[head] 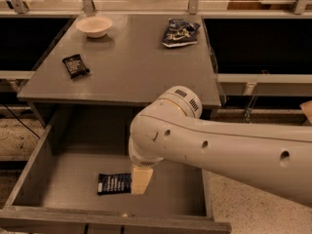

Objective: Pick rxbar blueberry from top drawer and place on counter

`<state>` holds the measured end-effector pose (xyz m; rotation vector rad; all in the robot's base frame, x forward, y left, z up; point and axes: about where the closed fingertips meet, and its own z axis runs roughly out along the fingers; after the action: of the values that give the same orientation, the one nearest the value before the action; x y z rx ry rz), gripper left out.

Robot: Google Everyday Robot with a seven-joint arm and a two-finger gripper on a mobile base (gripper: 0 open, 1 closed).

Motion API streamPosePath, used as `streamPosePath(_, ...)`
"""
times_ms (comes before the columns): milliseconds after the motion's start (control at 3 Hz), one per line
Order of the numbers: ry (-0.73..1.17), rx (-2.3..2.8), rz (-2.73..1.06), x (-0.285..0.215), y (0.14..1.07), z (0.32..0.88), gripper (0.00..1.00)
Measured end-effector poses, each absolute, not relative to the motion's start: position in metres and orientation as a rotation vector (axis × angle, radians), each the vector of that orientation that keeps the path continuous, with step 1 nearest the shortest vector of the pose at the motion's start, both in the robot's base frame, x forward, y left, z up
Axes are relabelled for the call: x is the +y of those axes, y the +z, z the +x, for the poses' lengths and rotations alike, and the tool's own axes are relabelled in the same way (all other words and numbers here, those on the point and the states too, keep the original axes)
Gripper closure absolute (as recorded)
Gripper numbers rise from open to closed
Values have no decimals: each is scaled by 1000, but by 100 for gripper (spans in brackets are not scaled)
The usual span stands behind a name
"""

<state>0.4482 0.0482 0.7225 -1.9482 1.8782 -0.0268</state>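
The rxbar blueberry (pixel 113 183) lies flat on the floor of the open top drawer (pixel 68 179), near its front. My gripper (pixel 140 179) hangs down into the drawer right at the bar's right end, with one tan finger (pixel 141 178) showing beside the bar; the white arm hides the rest of it. The counter (pixel 131 62) is the grey tabletop above the drawer.
On the counter lie a black wrapped bar (pixel 75 65) at the left, a white bowl (pixel 94 26) at the back left and a blue-and-white snack bag (pixel 180 32) at the back right. My white arm (pixel 219 150) crosses the drawer's right side.
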Motion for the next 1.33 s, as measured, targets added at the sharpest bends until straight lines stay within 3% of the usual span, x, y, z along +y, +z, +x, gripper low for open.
streamPosePath(667, -21, 1890, -1925, 51, 715, 450, 0)
streamPosePath(1333, 114, 1873, -1934, 88, 673, 471, 0)
